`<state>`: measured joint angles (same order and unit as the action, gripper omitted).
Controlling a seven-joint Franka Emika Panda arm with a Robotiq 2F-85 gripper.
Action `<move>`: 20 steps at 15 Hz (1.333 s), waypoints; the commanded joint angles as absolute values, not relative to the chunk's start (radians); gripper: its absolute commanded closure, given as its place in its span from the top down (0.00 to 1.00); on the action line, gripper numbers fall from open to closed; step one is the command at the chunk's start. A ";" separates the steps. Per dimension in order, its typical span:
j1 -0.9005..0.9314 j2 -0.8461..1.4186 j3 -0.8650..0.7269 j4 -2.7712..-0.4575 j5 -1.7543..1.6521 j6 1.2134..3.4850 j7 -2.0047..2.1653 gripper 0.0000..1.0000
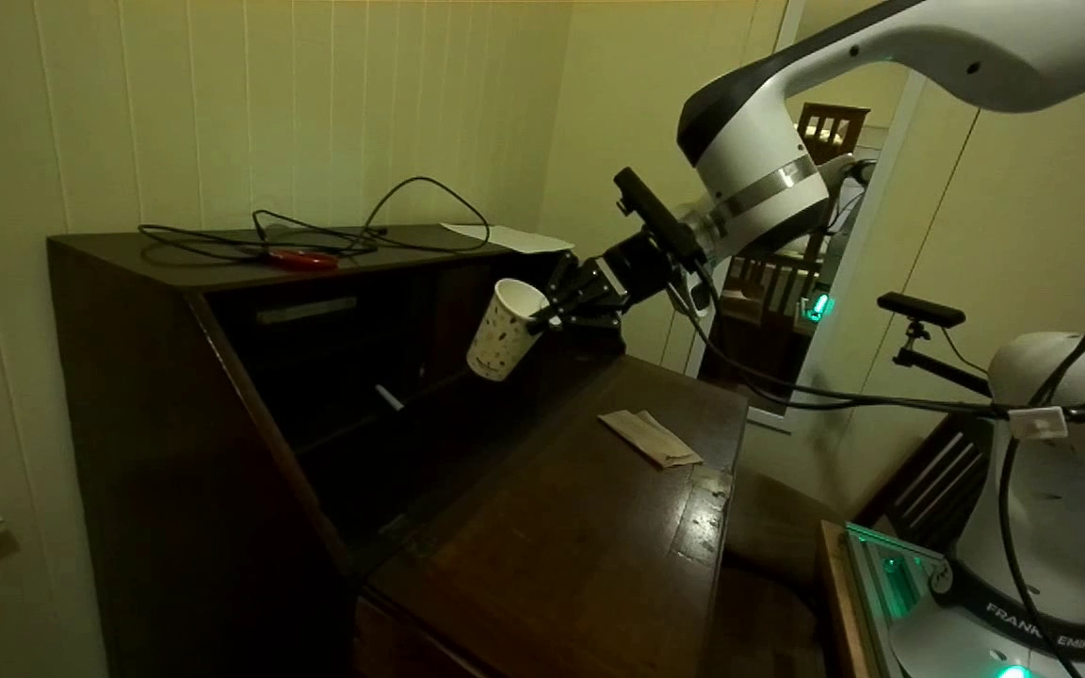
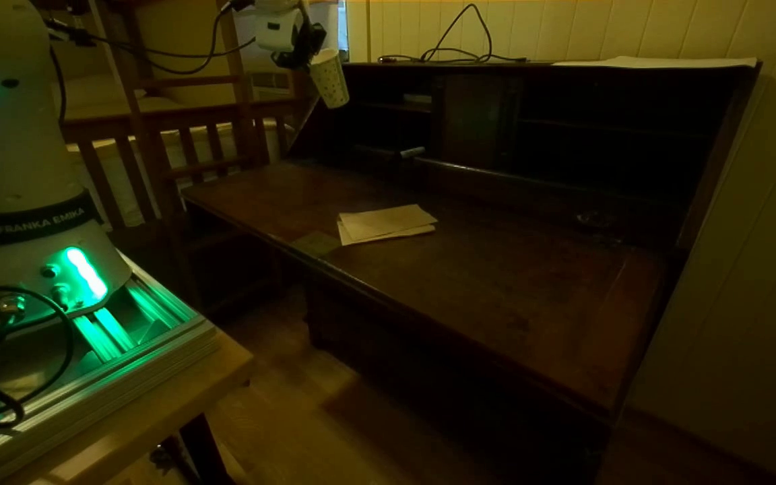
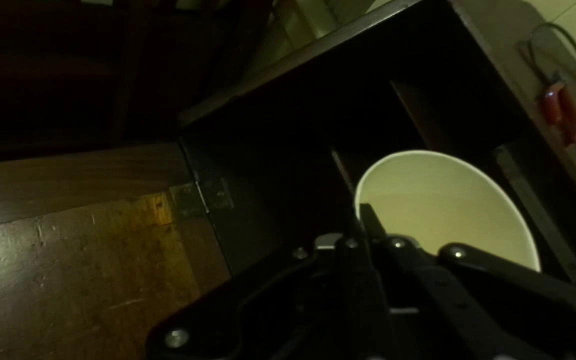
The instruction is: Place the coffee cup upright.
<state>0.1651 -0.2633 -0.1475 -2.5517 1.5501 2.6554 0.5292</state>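
at gripper (image 1: 543, 319), coffee cup (image 1: 500, 335), rim pinched, tilted

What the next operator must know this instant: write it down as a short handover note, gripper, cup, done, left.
Gripper: shut on the cup's wall at the rim, one finger inside the cup.
Coffee cup: in the air, tilted, mouth upward and leaning toward the gripper; base not on the desktop.
Done: cup gripped and held up.
Left: straighten the cup, set it base-down, release, back off. A spot on the desktop away from the pale paper piece would probably be steadiest.
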 commanded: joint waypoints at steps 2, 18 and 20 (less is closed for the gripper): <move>0.066 -0.241 -0.070 -2.534 1.559 2.600 0.561 0.01; -0.052 0.043 -0.074 -2.340 1.447 2.323 0.915 0.01; -0.036 0.089 -0.058 -2.316 1.402 2.401 0.954 0.01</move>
